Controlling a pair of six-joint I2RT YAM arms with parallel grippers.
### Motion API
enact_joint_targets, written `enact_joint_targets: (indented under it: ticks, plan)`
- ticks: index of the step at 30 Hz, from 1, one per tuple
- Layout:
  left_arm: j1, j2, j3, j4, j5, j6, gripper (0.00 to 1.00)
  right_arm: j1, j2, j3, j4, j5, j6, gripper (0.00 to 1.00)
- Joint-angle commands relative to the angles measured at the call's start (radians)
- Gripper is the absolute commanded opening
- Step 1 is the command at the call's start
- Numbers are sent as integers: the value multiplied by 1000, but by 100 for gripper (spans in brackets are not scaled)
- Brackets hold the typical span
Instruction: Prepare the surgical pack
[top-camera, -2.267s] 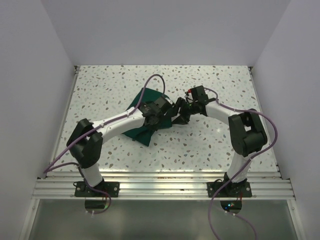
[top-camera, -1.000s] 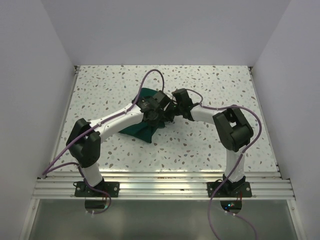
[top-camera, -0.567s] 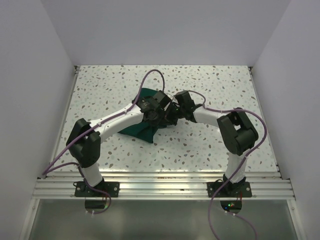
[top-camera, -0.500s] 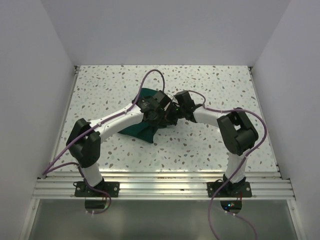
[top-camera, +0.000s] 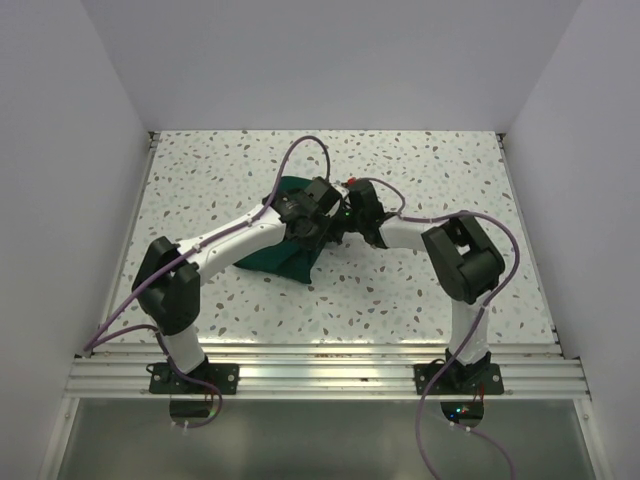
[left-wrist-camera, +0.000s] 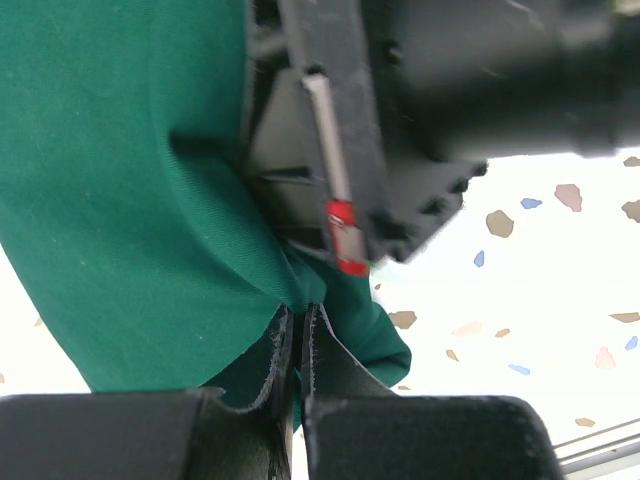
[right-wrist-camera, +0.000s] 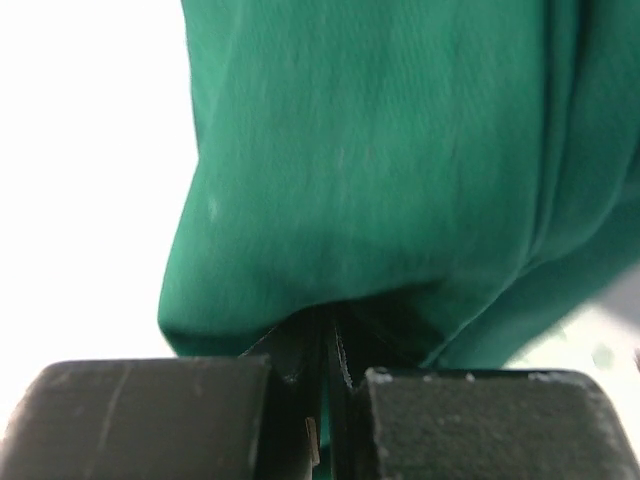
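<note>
The surgical pack (top-camera: 270, 255) is a dark green fabric drape, bunched on the speckled table near the middle. Both arms meet over its right end. My left gripper (left-wrist-camera: 298, 312) is shut on a fold of the green cloth (left-wrist-camera: 120, 200), and the right arm's black wrist (left-wrist-camera: 420, 110) fills the view just beyond it. My right gripper (right-wrist-camera: 328, 318) is shut too, pinching the drape (right-wrist-camera: 370, 160) that hangs over its fingers. From above, the left gripper (top-camera: 318, 222) and right gripper (top-camera: 345, 215) sit almost touching, hiding the grasped edge.
The speckled table (top-camera: 440, 160) spreads around the drape. White walls close in on the left, right and back. An aluminium rail (top-camera: 320, 370) with both arm bases runs along the near edge. Purple cables loop over the arms.
The right gripper, now shut on the drape too, has shifted a little to the left and back. The right arm's elbow has swung with it, and the cloth is bunched tighter.
</note>
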Motion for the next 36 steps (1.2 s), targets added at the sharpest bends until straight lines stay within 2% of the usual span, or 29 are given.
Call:
enact_joint_targets:
  ticks: [1, 3, 6, 11, 14, 18, 22, 28, 31, 36]
  plan:
    - [-8, -56, 52, 73, 71, 17, 0, 11, 29, 0, 214, 54, 93, 2]
    - [-8, -57, 41, 76, 72, 14, 0, 11, 41, 1, 235, 84, 97, 2]
    - [-10, -60, 10, 88, 81, 11, 0, 5, 55, 27, 92, 102, 50, 2]
    - [-8, -60, -22, 91, 85, 1, 0, -19, 15, 46, -167, 171, -168, 5]
    - [-8, -74, -42, 106, 88, -6, 0, -52, 1, 41, -227, 180, -254, 10]
    - [-7, -80, -50, 100, 85, -8, 0, -88, -18, 4, -203, 130, -271, 11]
    - [-7, -88, -53, 105, 83, -8, 0, -96, -3, -23, -60, 78, -196, 9]
    - [-7, -89, -74, 108, 101, 1, 0, -95, 70, -13, 118, 71, -62, 6]
    - [-7, -79, -88, 114, 127, 1, 0, -104, 109, -8, 262, 81, 16, 5]
    - [-10, -71, -122, 137, 155, -2, 0, -150, 133, 21, 302, 104, 33, 5]
